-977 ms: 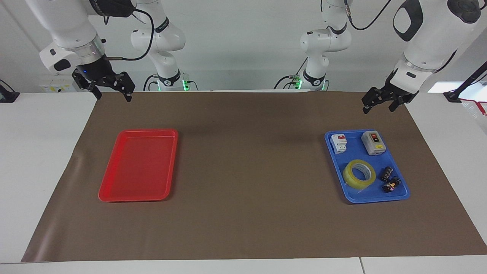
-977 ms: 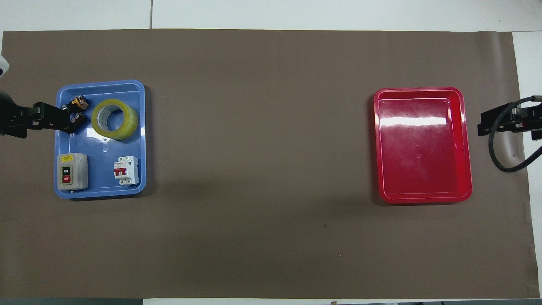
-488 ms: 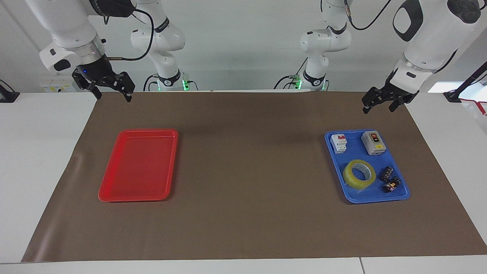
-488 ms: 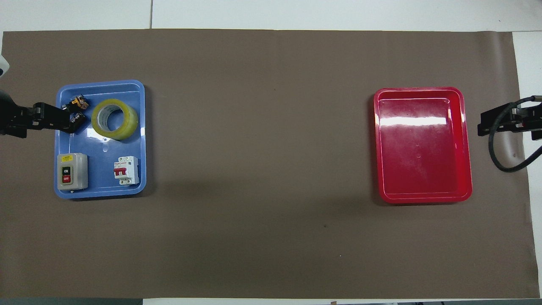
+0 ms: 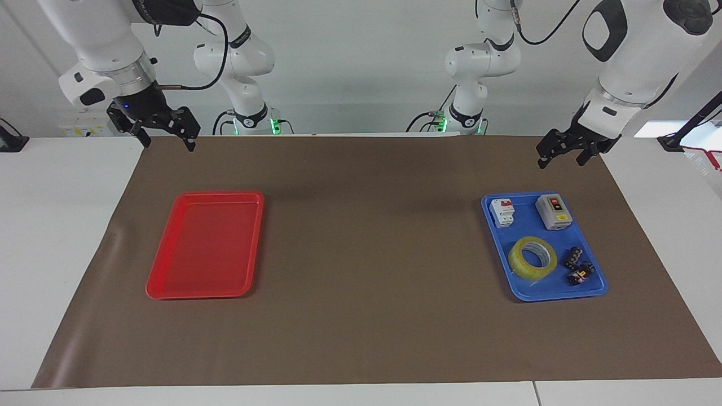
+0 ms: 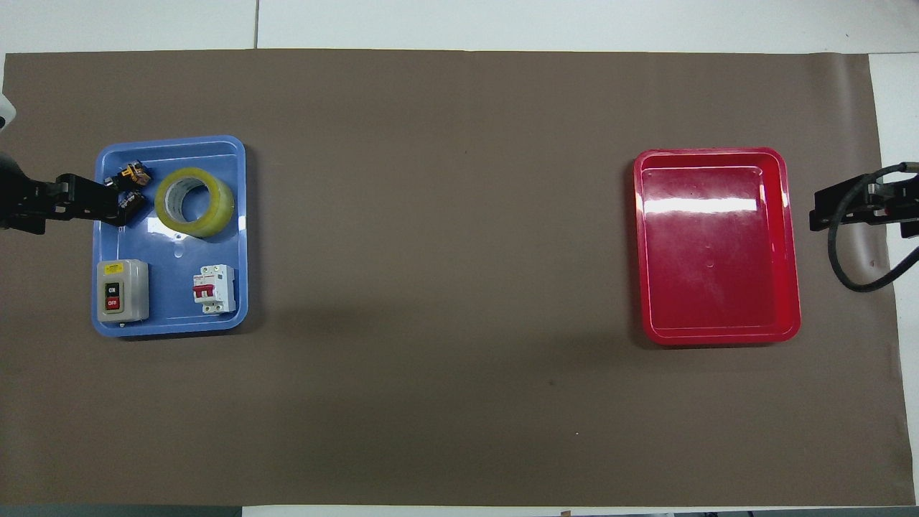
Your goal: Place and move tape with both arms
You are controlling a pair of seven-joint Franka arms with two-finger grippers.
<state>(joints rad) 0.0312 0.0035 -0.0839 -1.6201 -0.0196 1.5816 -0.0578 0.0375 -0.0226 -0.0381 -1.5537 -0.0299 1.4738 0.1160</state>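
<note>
The tape (image 5: 532, 257) lies flat, hole up, in the blue tray (image 5: 505, 269) at the left arm's end of the worktop. The left gripper (image 5: 559, 156), fingers spread and empty, is raised nearest it; the right gripper (image 5: 164, 138), also spread, waits well apart.

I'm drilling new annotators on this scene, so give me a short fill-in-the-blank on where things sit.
1. The tape lies in the ____ tray.
2. The red tray holds ____.
3. In the tape's tray, the grey switch box lies ____ to the robots than the tape.
4. The left claw holds ____.

Missing words: blue; nothing; nearer; nothing
</note>
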